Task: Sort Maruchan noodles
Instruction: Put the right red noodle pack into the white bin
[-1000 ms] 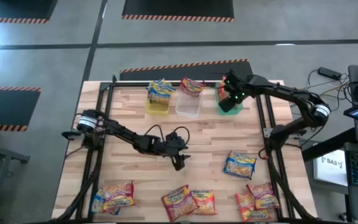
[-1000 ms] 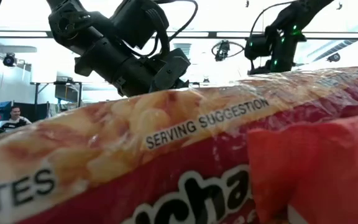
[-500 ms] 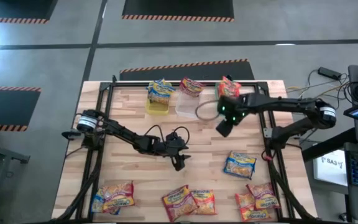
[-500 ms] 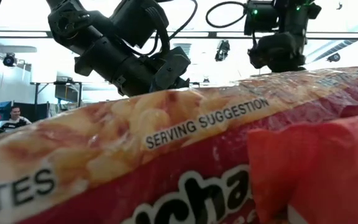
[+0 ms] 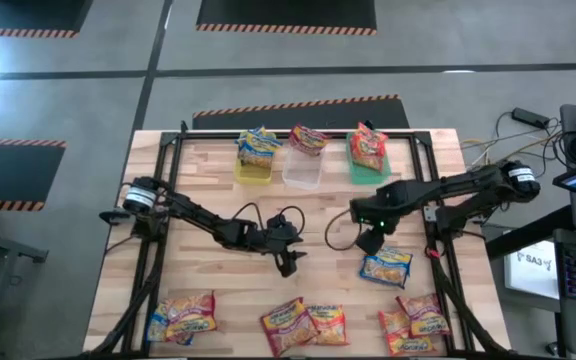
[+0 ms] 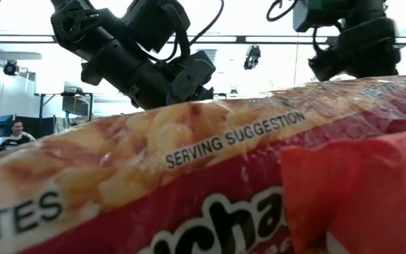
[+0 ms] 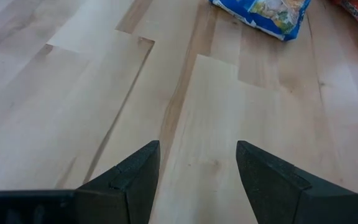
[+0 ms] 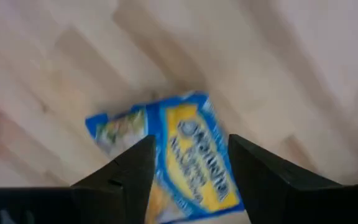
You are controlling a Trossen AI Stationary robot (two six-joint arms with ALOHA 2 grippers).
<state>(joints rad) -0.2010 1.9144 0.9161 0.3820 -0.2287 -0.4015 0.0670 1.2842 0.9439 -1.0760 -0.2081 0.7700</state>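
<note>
Two wrist views give what the overhead one cannot: the right gripper (image 8: pixel 188 165), jaws spread and empty, hangs over a blue-and-yellow packet (image 8: pixel 179 152) lying flat on the wooden table (image 5: pixel 338 215), while the left gripper (image 7: pixel 197 168), parted around nothing, waits mid-table above bare planks. From above, other Maruchan packets (image 5: pixel 303 325) lie along the near edge and more sit in the yellow bin (image 5: pixel 253 170), clear bin (image 5: pixel 302 170) and green bin (image 5: pixel 368 168) at the far edge. In the low view a red packet (image 6: pixel 210 197) against the lens hides the tabletop, leaving only both arms, ceiling lights and a person (image 6: pixel 16 132) far off.
</note>
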